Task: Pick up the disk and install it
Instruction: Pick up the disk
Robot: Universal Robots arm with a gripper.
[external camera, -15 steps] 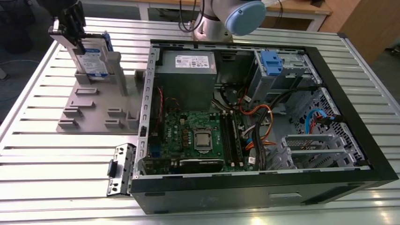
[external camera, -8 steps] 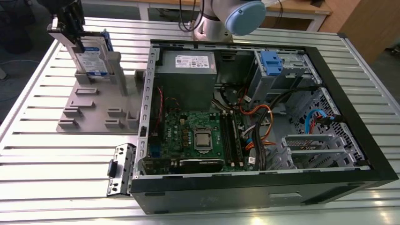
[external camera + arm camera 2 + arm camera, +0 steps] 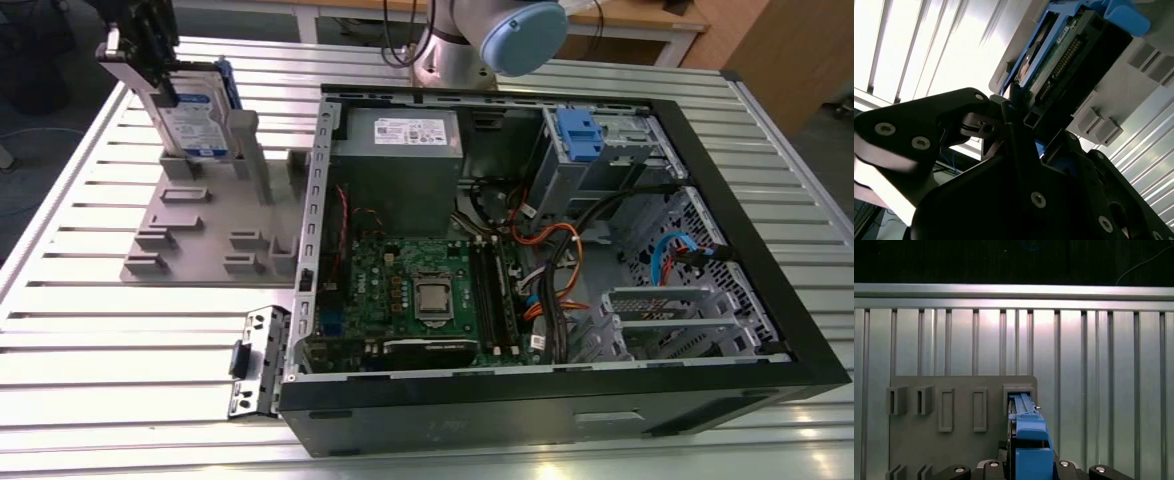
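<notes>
The disk (image 3: 200,112), a silver drive with a white-and-blue label and a blue frame, stands on edge at the back of the grey holder plate (image 3: 187,235), at the exterior view's far left. My gripper (image 3: 163,82) comes down on its top edge and is shut on it. In the second wrist view the black fingers (image 3: 1004,112) clamp the disk (image 3: 1054,55) from both sides. In the first wrist view the disk's blue frame (image 3: 1026,432) runs from the gripper (image 3: 1029,467) down to a slot of the holder (image 3: 954,390).
The open computer case (image 3: 747,210) lies on the slatted metal table (image 3: 80,320), to the exterior view's right of the holder. Inside are a grey power supply (image 3: 398,150), a green motherboard (image 3: 414,295), loose cables and a drive cage with a blue clip (image 3: 577,135). The arm's base (image 3: 461,50) stands behind the case.
</notes>
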